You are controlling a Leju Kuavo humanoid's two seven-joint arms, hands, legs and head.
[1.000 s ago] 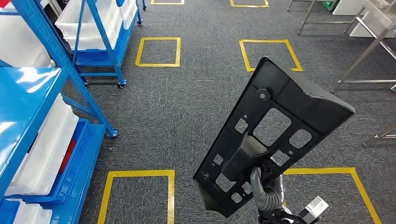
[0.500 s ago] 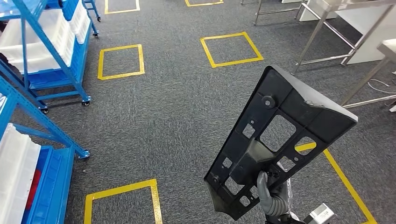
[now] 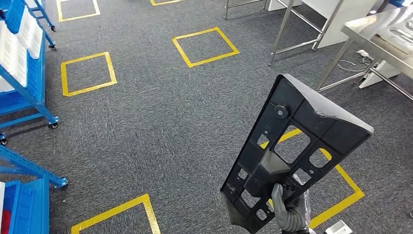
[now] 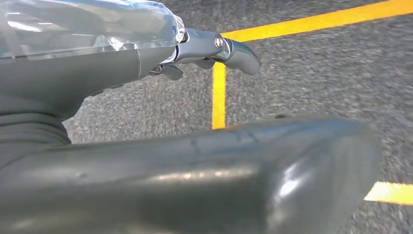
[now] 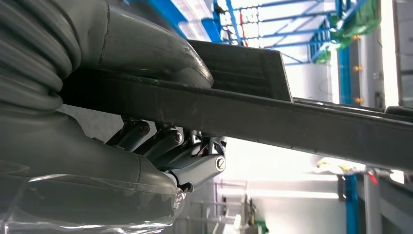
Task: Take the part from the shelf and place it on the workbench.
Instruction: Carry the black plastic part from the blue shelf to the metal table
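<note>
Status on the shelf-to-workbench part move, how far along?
Done: the black part is off the shelf, which stands away at the far left. In hand: the right hand grips the part's lower end, holding it above the carpet. Left hand holds nothing. Left: reach the steel workbench at upper right and set the part on it.

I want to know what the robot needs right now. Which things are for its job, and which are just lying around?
For the job:
- flat black plastic part with cut-out holes
- right hand, gripping it
- shiny steel workbench

Just there:
- blue metal shelf on wheels
- yellow tape squares on the grey carpet
</note>
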